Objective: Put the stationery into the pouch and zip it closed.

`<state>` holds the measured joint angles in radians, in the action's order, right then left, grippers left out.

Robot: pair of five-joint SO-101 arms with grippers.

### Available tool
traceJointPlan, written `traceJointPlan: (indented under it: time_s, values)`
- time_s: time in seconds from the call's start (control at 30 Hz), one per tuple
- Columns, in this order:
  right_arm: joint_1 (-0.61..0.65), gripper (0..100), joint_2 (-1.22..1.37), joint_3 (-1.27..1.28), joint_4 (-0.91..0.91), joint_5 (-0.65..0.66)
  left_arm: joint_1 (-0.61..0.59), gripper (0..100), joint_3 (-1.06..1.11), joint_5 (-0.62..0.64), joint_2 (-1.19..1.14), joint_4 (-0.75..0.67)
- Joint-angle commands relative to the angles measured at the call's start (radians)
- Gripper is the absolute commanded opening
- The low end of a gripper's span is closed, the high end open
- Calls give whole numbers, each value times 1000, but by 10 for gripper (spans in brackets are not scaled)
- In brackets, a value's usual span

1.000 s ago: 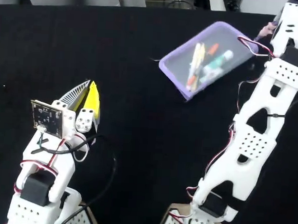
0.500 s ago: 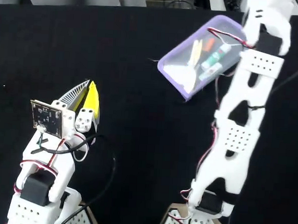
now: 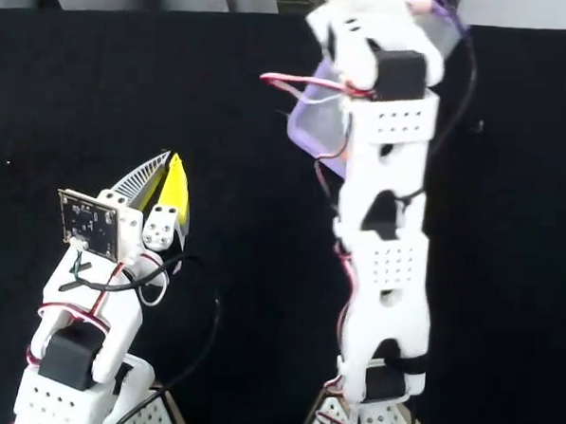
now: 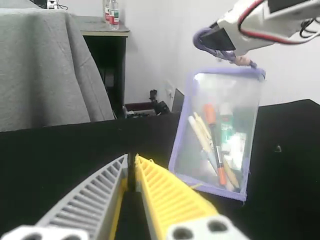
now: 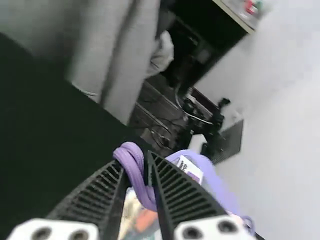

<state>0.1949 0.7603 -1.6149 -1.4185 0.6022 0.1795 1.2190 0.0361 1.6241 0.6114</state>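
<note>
Over the far middle of the black surface (image 3: pixel 176 73), the right arm (image 3: pixel 386 236) stood tall, and the pouch (image 4: pixel 217 135) hung from it by one corner.

- The left end effector (image 4: pixel 131 159) sat at near left, well apart from the pouch. Its jaws were closed on nothing, so it gave no support.
- The right end effector (image 5: pixel 135 160) was clamped only on the thin purple loop (image 5: pixel 131 167).
- The stationery (image 4: pixel 215 145) was inside, gathered toward the low end.

Risks, as judged:
- The loop could slide out of that narrow pinch and drop the pouch.
- The hanging pouch could swing or twist, spoiling any approach to the zip.
- Zip state unreadable; if it was open, tilting could spill the pens.
</note>
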Motion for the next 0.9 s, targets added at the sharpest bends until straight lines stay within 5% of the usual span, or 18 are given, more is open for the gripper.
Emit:
traceJointPlan:
  time_s: [0.0,0.43,0.63,0.87]
  values:
    - [101,12,-136,-56,-87,8,-47,33,-25,0,9,-3]
    - [364,15,-297,-50,-347,5,-206,33,-96,0,9,-5]
    - [473,15,-249,38,-338,-48,-306,33,-120,0,11,8]
    - [443,15,-67,119,-155,-35,-458,33,-111,0,11,69]
